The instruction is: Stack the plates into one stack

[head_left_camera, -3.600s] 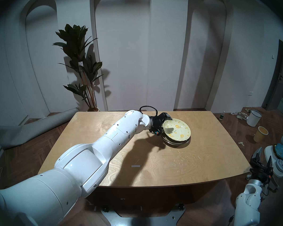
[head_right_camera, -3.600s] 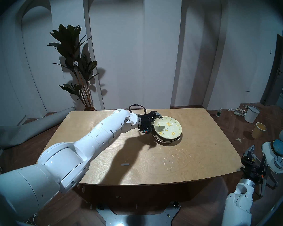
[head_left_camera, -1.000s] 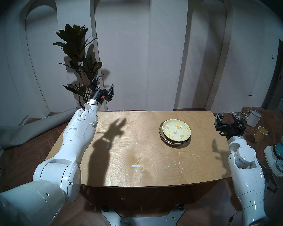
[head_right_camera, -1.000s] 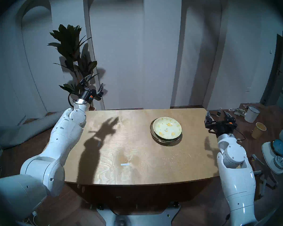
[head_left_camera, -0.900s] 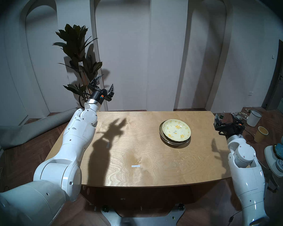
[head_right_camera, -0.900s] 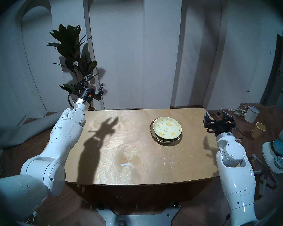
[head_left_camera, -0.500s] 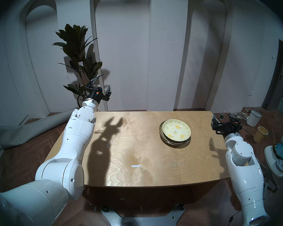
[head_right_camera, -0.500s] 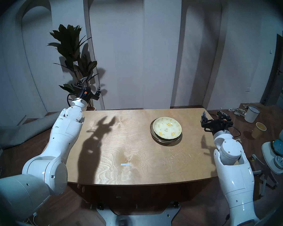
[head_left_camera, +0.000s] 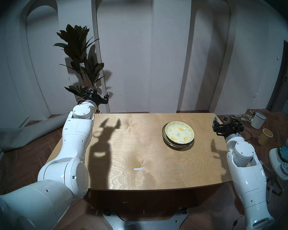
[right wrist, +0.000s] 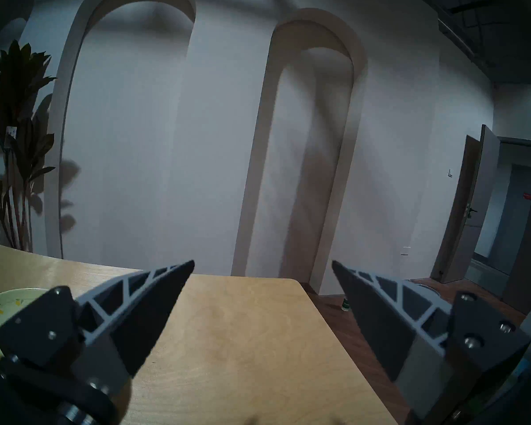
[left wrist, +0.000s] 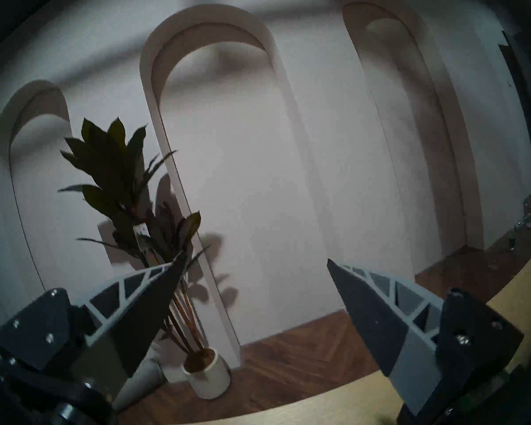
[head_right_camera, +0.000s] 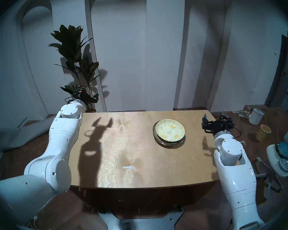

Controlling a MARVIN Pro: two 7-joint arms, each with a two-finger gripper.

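Already the plates sit in one stack right of the table's centre. Left gripper and right gripper hang empty with jaws spread, well apart from it. Best to retreat without nudging the pile.

A home-like staged room: arched white wall niches, a potted plant, parquet floor, wooden table.
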